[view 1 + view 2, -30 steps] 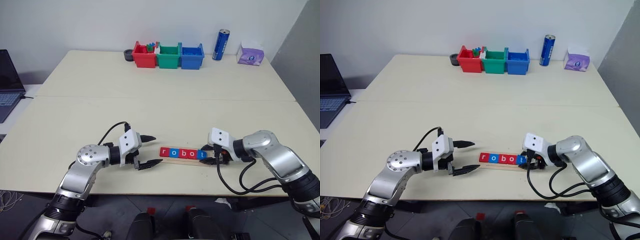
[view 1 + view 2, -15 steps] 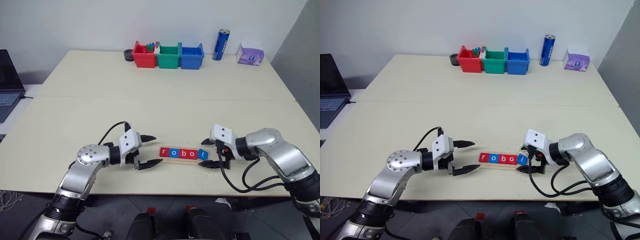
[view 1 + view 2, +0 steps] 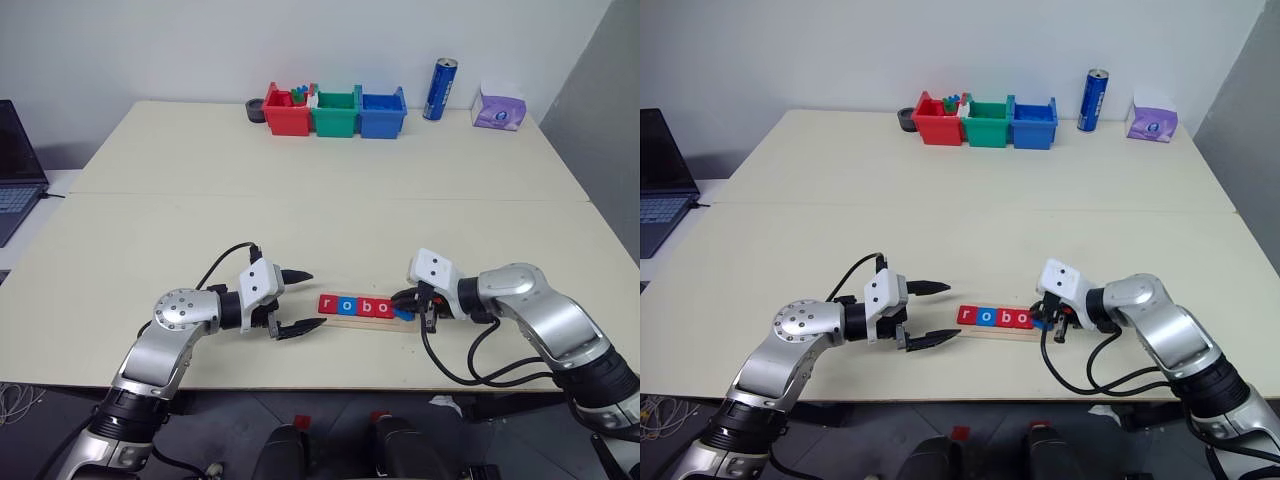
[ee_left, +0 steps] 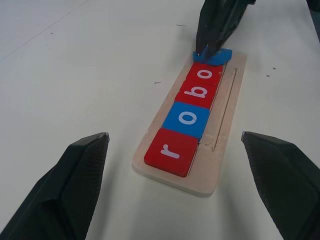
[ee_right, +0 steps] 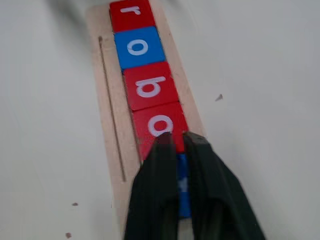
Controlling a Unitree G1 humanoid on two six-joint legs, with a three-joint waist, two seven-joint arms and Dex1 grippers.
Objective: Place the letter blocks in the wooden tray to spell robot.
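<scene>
1. The wooden tray [image 3: 362,318] lies near the front edge of the bench [image 3: 300,220], between the two arms.
2. Four letter blocks sit in a row on it: red r [image 4: 170,151], blue o [image 4: 187,119], red b [image 4: 199,93], red o [image 4: 206,74].
3. The blue fifth block [image 4: 215,56] lies tilted at the tray's right end, touching the red o.
4. The right tool [image 5: 175,137] is clenched, its tips pressed down on that blue block.
5. The left tool [image 3: 298,299] hangs released just beside the tray's left end, grasping nothing.
</scene>
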